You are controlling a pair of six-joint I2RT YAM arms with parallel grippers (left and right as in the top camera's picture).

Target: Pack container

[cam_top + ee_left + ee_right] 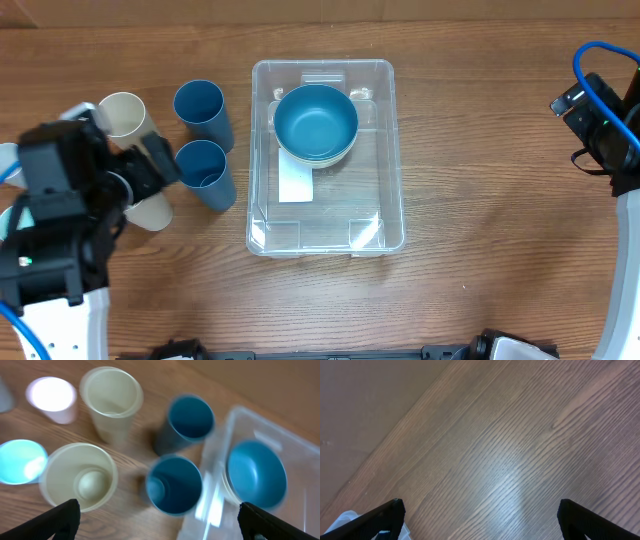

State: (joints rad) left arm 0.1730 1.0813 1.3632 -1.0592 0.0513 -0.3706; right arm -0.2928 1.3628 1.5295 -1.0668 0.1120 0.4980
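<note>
The container point(340, 205), a clear rectangular bin with a white label point(296, 185) on its bottom, sits mid-table. A blue bowl point(316, 120) rests in its far half, nested in a cream bowl. My left gripper point(159, 520) hangs open over the cups left of the container, with nothing between its fingers. Below it stand two dark blue cups point(175, 485) point(187, 420) and two cream cups point(80, 477) point(111, 397). The container's corner point(212, 500) and the blue bowl point(257, 472) show at the right of that view. My right gripper point(480, 517) is open over bare wood.
A pale pinkish cup point(50, 395) and a light blue cup point(17, 460) stand left of the cream cups. In the overhead view the blue cups point(205, 172) sit close to the container's left wall. The right arm point(605, 125) stays at the table's far right edge.
</note>
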